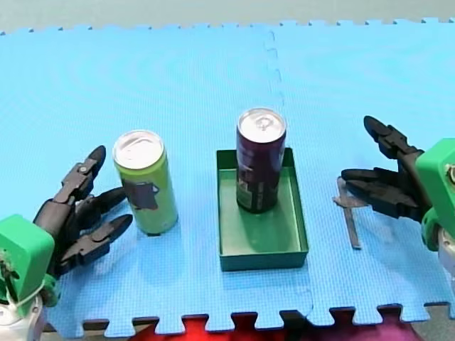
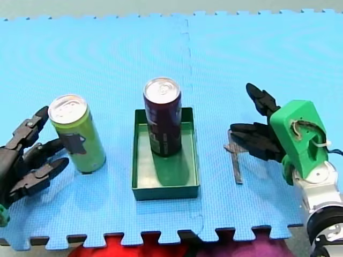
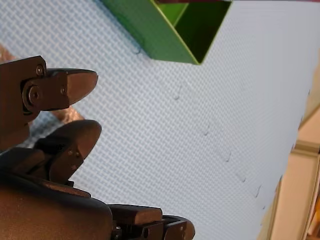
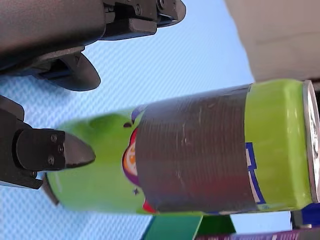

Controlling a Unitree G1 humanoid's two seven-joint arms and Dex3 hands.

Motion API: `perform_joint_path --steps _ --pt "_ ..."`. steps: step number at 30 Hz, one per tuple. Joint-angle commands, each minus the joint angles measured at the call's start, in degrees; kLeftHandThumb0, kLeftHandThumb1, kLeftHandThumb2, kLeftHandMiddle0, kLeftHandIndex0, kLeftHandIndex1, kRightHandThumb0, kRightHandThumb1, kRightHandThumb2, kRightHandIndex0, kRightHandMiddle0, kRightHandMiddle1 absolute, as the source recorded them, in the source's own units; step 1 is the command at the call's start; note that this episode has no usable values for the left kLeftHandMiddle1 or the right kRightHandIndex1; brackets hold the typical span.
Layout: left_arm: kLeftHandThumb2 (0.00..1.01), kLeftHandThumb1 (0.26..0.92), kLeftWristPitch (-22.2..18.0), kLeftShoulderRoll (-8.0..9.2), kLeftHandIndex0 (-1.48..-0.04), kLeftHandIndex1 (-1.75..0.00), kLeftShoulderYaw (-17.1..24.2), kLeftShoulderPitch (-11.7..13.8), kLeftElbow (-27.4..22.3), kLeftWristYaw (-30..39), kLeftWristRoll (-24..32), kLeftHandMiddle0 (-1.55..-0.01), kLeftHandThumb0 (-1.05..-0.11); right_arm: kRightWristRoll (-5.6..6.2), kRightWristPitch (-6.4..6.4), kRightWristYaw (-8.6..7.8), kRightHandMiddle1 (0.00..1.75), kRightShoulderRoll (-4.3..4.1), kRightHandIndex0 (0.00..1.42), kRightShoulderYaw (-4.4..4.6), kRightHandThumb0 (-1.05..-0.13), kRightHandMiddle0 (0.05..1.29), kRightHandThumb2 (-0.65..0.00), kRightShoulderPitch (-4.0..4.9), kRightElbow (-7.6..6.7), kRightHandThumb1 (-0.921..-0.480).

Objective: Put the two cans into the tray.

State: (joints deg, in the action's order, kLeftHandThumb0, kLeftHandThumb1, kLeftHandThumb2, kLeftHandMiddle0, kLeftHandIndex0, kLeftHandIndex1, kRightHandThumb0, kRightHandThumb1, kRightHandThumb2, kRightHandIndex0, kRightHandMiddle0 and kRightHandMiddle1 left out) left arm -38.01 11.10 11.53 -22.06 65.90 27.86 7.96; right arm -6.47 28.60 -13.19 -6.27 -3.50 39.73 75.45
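- The green can [image 1: 147, 188] stands upright on the foam mat [image 1: 178, 71], left of the tray [image 1: 263, 259]; the dark can [image 1: 260, 167] stands inside the tray.
- The left robot hand [image 1: 78, 213], just beside the green can, holds nothing; the right robot hand [image 1: 387, 181], near the mat's right edge, is also empty.
- The can is likely smooth and thin-walled: grasp it mid-body.

Lime-green can [image 1: 146, 182], maroon can [image 1: 259, 160], green tray [image 1: 261, 245], blue mat [image 1: 178, 78].

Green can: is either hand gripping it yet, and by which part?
Nothing is held. The left hand is open beside the green can; the right hand is open, right of the tray.
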Motion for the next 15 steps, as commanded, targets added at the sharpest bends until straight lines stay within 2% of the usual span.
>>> perform_joint_path --steps 1,4,6,8,9,15 --pt "0.57 0.921 6.46 1.41 -0.07 0.00 4.61 -1.79 1.81 11.59 7.19 -0.28 -1.048 0.24 -0.35 -0.51 0.00 -0.76 0.60 -0.32 -1.048 0.08 -0.206 0.00 -0.04 -0.921" --pt "0.59 0.921 4.34 1.62 -0.07 0.00 4.32 -1.36 1.39 11.63 6.63 -0.28 -1.048 0.30 -0.49 -0.64 0.00 -0.79 0.59 -0.39 -1.048 0.08 -0.207 0.07 -0.05 -0.921" --pt "0.53 0.921 1.84 1.98 -0.08 -0.01 4.06 -1.07 1.44 11.98 5.94 -0.29 -1.048 0.37 -0.66 -0.73 0.00 -0.75 0.59 -0.48 -1.048 0.08 -0.207 0.13 -0.06 -0.921" --pt "0.39 0.921 0.55 2.35 -0.08 0.00 3.99 -1.07 1.84 11.99 5.31 -0.29 -1.048 0.50 -0.87 -0.93 0.00 -0.72 0.59 -0.62 -1.048 0.08 -0.206 0.19 -0.08 -0.921" --pt "0.36 0.921 0.27 2.48 -0.08 0.00 3.93 -1.12 2.08 11.61 4.97 -0.29 -1.048 0.55 -0.96 -1.01 0.00 -0.72 0.59 -0.68 -1.048 0.08 -0.206 0.22 -0.09 -0.921" --pt "0.32 0.921 -1.37 2.68 -0.08 0.00 3.18 -0.74 2.15 8.77 2.72 -0.30 -1.048 0.78 -1.20 -1.34 0.00 -0.70 0.59 -0.90 -1.048 0.08 -0.202 0.33 -0.11 -0.921"
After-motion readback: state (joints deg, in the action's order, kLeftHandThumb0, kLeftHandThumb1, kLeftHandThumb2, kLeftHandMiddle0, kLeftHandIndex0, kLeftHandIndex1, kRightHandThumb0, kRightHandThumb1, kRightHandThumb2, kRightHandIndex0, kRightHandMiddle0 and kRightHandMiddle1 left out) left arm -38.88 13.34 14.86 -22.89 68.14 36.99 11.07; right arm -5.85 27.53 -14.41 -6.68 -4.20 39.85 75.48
